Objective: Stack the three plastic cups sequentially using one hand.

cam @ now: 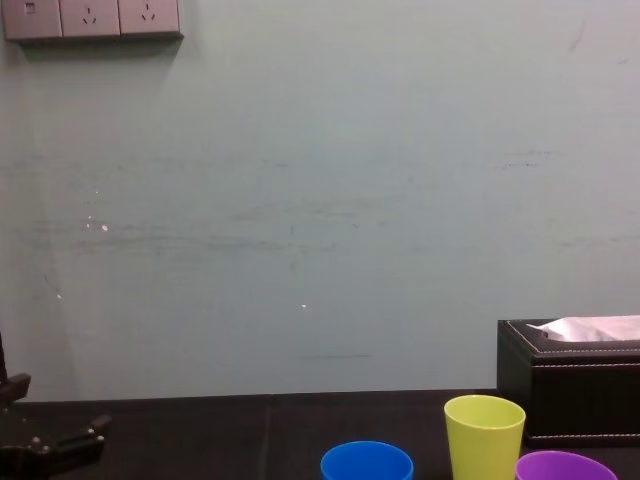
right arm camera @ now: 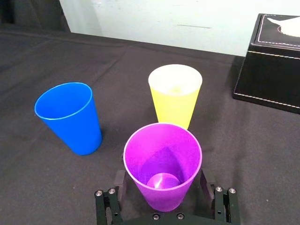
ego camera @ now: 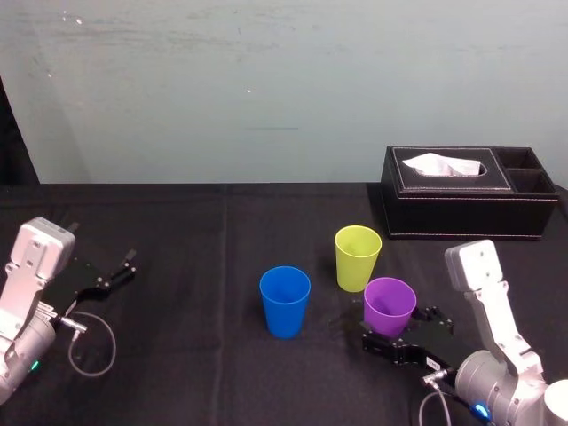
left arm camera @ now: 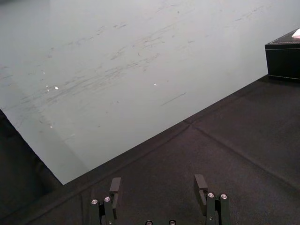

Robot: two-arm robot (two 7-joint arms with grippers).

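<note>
Straddling the purple cup [right arm camera: 163, 159]: right gripper [right arm camera: 161, 178], jaws spread, narrowly clear, nothing grasped. Yellow-green cup [ego camera: 358, 257] just behind; blue cup [ego camera: 285, 302] to its left. Left gripper [left arm camera: 158, 180] parked, released. Risk: off-centre closing tips the purple cup into its yellow-green neighbour.

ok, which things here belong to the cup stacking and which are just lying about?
Job: purple cup, between the fingers of the open right tool; blue cup; yellow-green cup.
Lying about: black tissue box, back right; left tool, parked open, far left.
</note>
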